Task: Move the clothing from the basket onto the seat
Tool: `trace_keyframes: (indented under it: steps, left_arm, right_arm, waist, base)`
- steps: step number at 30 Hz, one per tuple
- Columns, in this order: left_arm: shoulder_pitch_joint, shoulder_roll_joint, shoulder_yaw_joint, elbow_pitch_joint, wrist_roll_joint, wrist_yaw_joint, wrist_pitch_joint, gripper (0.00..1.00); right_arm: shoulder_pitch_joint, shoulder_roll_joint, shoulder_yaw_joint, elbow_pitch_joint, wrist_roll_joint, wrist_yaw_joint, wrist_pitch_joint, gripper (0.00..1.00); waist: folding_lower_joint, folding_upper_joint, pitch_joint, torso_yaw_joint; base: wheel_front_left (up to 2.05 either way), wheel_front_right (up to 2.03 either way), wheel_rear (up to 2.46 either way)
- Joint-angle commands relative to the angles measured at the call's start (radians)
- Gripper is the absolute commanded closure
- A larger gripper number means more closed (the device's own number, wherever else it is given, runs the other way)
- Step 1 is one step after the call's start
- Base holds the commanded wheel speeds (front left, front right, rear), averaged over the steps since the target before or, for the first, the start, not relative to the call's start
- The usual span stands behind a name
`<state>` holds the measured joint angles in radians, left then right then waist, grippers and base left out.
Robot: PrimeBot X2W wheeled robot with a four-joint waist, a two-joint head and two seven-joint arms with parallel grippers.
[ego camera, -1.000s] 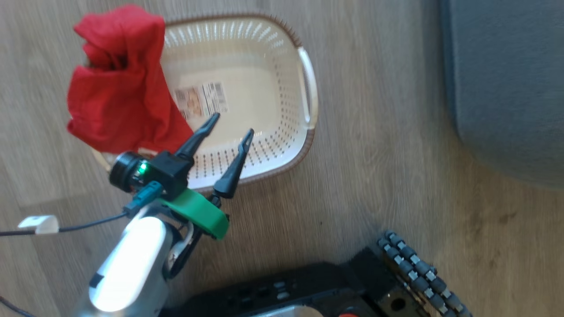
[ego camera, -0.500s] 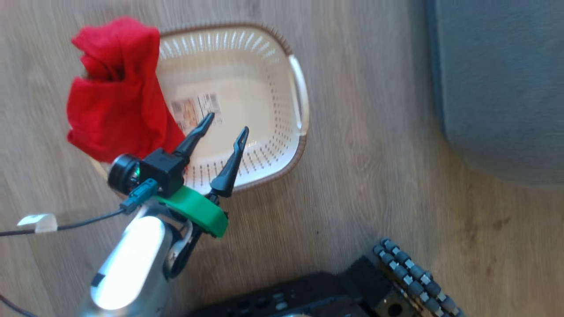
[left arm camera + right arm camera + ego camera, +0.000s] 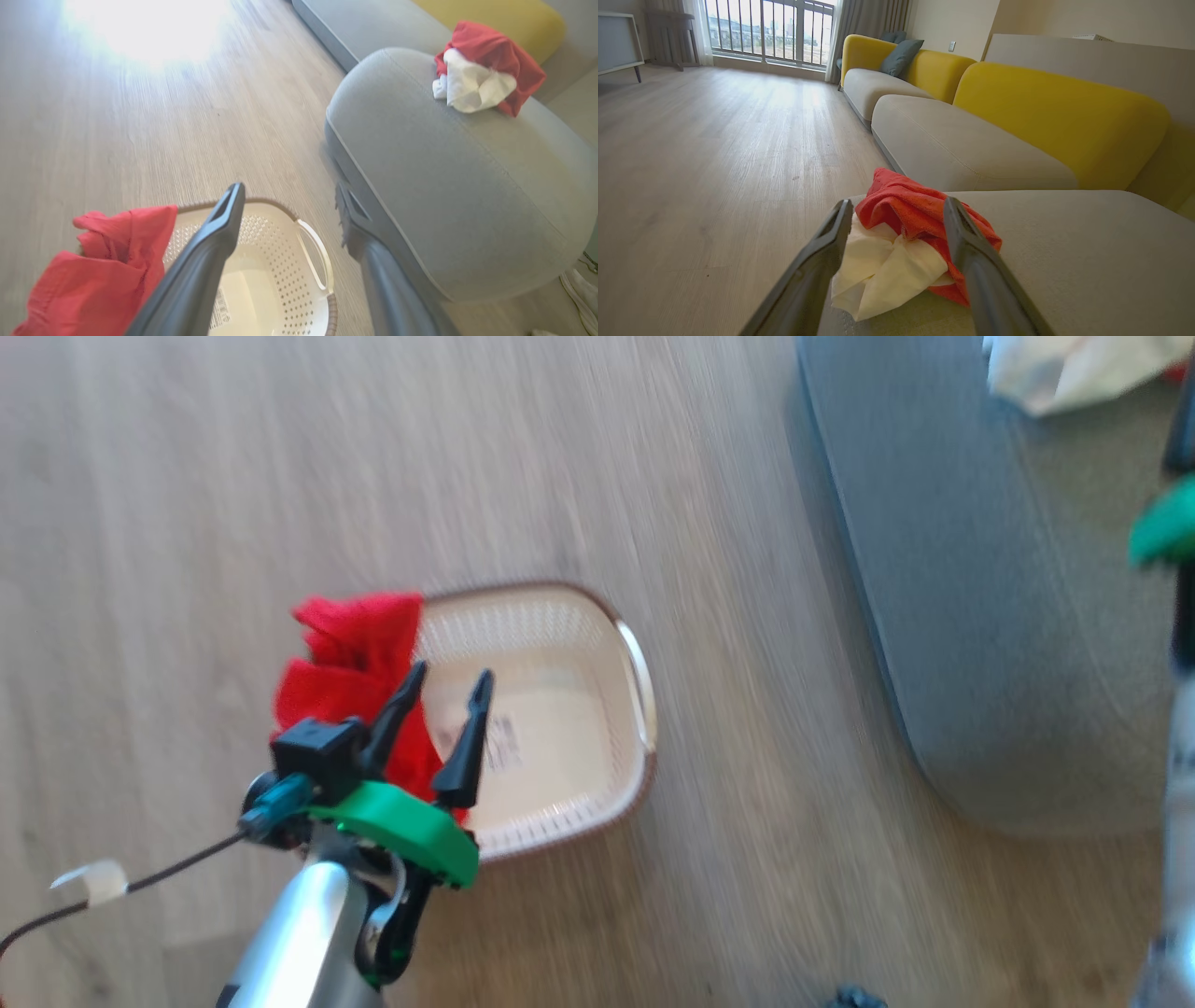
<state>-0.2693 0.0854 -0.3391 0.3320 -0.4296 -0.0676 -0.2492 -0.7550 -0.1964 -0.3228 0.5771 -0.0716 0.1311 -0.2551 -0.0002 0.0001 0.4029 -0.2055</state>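
The cream basket (image 3: 523,588) stands on the wood floor, with one red piece of clothing (image 3: 350,677) draped over its left rim. My left gripper (image 3: 451,672) hangs open above the basket's left half, holding nothing; the left wrist view shows the basket (image 3: 289,280) and red piece (image 3: 103,270) below it. On the grey seat (image 3: 1087,270) lies a crumpled pile, a red piece (image 3: 915,210) over a white piece (image 3: 882,270). My right gripper (image 3: 897,204) is open just before that pile, one finger on each side. The pile (image 3: 481,74) rests near the seat's (image 3: 467,196) far end.
Yellow sofa backrests (image 3: 1055,116) rise behind the seat, with more grey cushions (image 3: 952,144) beyond. A glazed balcony door (image 3: 770,32) closes the room's far end. A cable with a white tag (image 3: 89,882) trails from my left arm.
The head camera has swung: the basket sits lower and smaller in view, and the seat with the white piece has come in at the right. My right gripper has opened. The left stays open.
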Motion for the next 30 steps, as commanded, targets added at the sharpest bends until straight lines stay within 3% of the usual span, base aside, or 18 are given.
trace_keyframes:
  steps: [1, 8, 18, 23, 30]
  left_arm:
    - [0.013, -0.006, 0.060, -0.026, 0.011, 0.003, -0.012, 0.00]
    - [0.072, -0.018, 0.172, -0.016, 0.061, 0.004, -0.012, 0.00]
    - [0.099, -0.027, 0.283, -0.026, 0.112, -0.019, -0.013, 0.00]
    - [0.107, -0.032, 0.311, -0.001, 0.130, -0.033, -0.013, 0.00]
    - [0.109, -0.035, 0.314, 0.031, 0.133, -0.044, -0.013, 0.00]
  right_arm:
    - [0.069, -0.017, 0.029, -0.063, 0.045, 0.000, -0.007, 0.00]
    - [0.331, 0.035, 0.129, -0.201, 0.143, 0.000, -0.007, 0.00]
    - [0.527, 0.121, 0.196, -0.289, 0.119, 0.000, -0.007, 0.00]
    - [0.605, 0.143, 0.209, -0.285, 0.077, 0.000, -0.007, 0.00]
    - [0.654, 0.146, 0.264, -0.270, 0.168, 0.000, -0.007, 0.00]
  waist:
    - [0.0002, -0.0001, -0.156, 0.088]
    - [0.0002, -0.0001, -0.266, 0.188]
    - [0.0002, -0.0001, -0.318, 0.284]
    - [0.0002, -0.0001, -0.334, 0.313]
    - [0.0002, -0.0001, -0.332, 0.305]
  base:
    - [0.00, 0.00, 0.00]
    - [0.00, 0.00, 0.00]
    - [0.00, 0.00, 0.00]
    - [0.00, 0.00, 0.00]
    - [0.00, 0.00, 0.00]
